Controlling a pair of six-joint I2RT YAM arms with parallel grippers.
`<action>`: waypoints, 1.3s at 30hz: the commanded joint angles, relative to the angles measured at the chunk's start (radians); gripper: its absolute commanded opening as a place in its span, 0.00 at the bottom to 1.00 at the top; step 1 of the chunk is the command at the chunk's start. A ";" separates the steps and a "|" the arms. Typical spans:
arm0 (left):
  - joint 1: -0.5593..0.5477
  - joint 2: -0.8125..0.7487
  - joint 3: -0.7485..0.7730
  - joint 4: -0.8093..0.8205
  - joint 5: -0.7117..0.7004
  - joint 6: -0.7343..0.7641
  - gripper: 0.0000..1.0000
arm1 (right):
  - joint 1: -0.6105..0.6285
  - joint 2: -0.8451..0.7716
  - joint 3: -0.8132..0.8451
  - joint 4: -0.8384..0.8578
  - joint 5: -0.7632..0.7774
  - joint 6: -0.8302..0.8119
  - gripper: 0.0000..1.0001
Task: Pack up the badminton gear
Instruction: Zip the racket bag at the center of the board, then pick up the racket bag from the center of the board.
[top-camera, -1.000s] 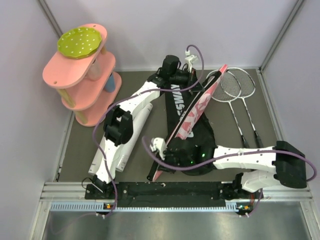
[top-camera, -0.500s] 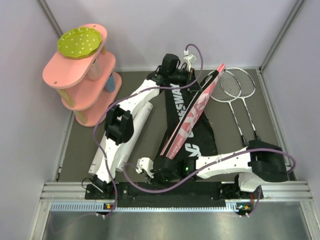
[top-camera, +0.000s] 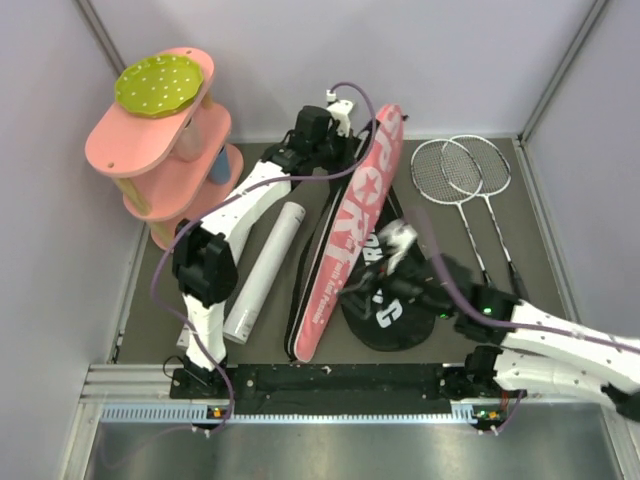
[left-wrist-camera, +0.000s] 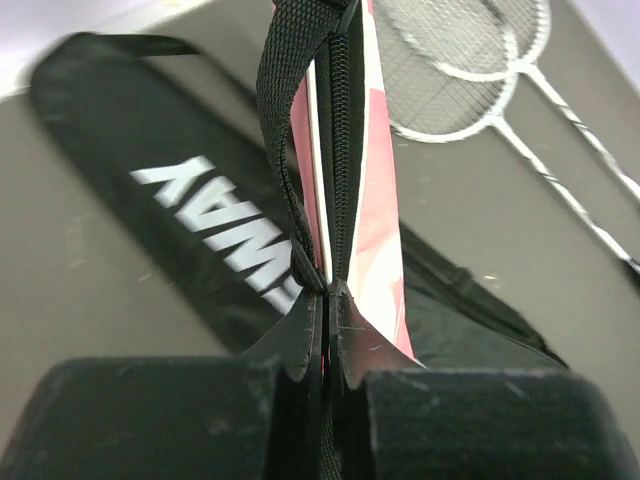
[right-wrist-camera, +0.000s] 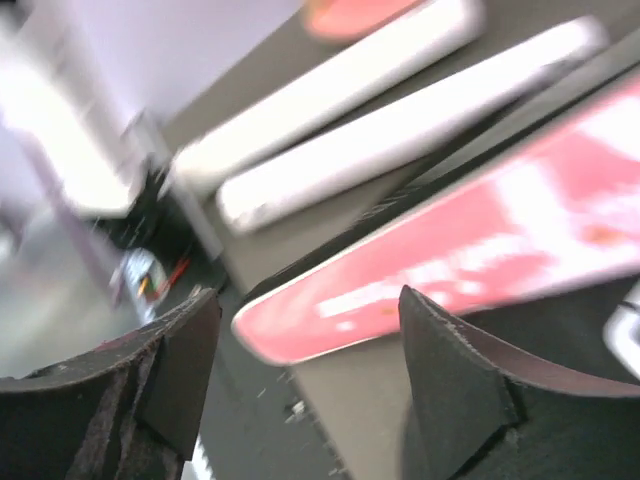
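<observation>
Pinching the pink-and-black racket-shaped fabric bag (top-camera: 345, 240) by its zip edge, left jaws should lay it down to the left and let go while wide, empty right jaws fetch the white-framed rackets (top-camera: 440, 172).

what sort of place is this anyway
Most likely a robot lab test cell, not a sports hall: left arm and right arm bolted to a metal rail, plain walls boxing in a table, and staged props like the racket bag and pink shelf.
</observation>
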 joint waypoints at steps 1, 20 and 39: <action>0.008 -0.175 -0.041 0.032 -0.324 0.043 0.00 | -0.301 -0.179 -0.139 -0.073 0.092 0.176 0.74; 0.013 0.018 0.169 -0.158 -0.470 0.115 0.00 | -1.066 0.436 0.000 -0.183 -0.285 -0.018 0.79; 0.018 0.072 0.241 -0.210 -0.364 0.031 0.18 | -1.064 0.387 -0.083 -0.030 -0.532 0.083 0.00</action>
